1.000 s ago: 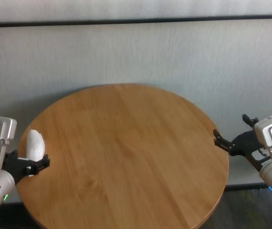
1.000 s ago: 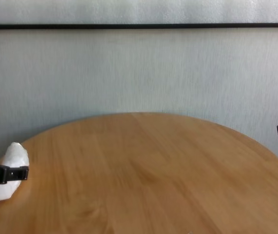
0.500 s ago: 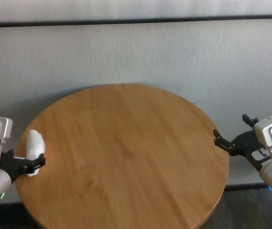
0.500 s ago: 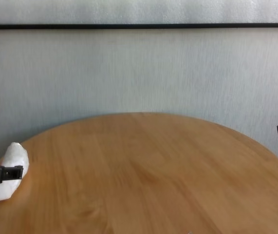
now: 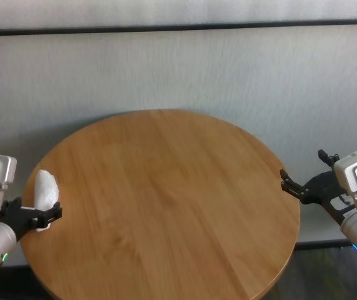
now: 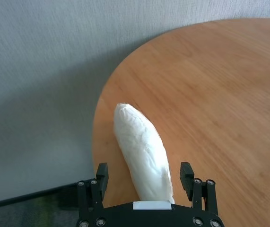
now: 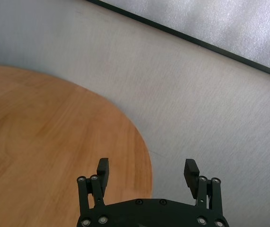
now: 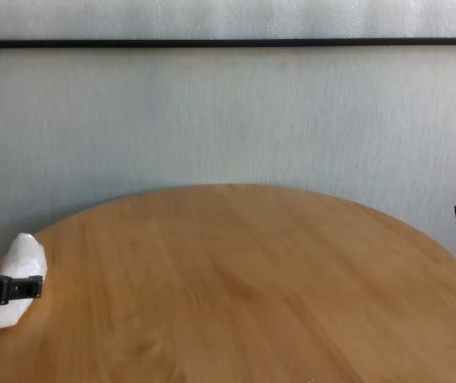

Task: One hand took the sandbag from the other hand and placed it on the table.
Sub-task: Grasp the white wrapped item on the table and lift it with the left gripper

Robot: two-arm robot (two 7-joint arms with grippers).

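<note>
The white lumpy sandbag [image 5: 45, 190] lies on the round wooden table [image 5: 165, 187] near its left edge. My left gripper [image 5: 48, 215] is open, its two black fingers [image 6: 101, 171] standing apart on either side of the bag's near end [image 6: 142, 146]. In the chest view the sandbag [image 8: 17, 267] rests on the tabletop with one left finger [image 8: 16, 288] crossing in front of it. My right gripper [image 5: 302, 164] hangs open and empty just off the table's right edge, and the right wrist view shows nothing between its fingertips [image 7: 146, 164].
A pale grey wall [image 5: 178, 69] with a dark horizontal strip runs behind the table. The table's rim [image 7: 146, 156] lies just beside the right gripper. Dark floor [image 6: 26, 208] shows below the table's left edge.
The left gripper has drawn back slightly toward the table's left edge. The sandbag has stayed where it lies. The right arm has not moved.
</note>
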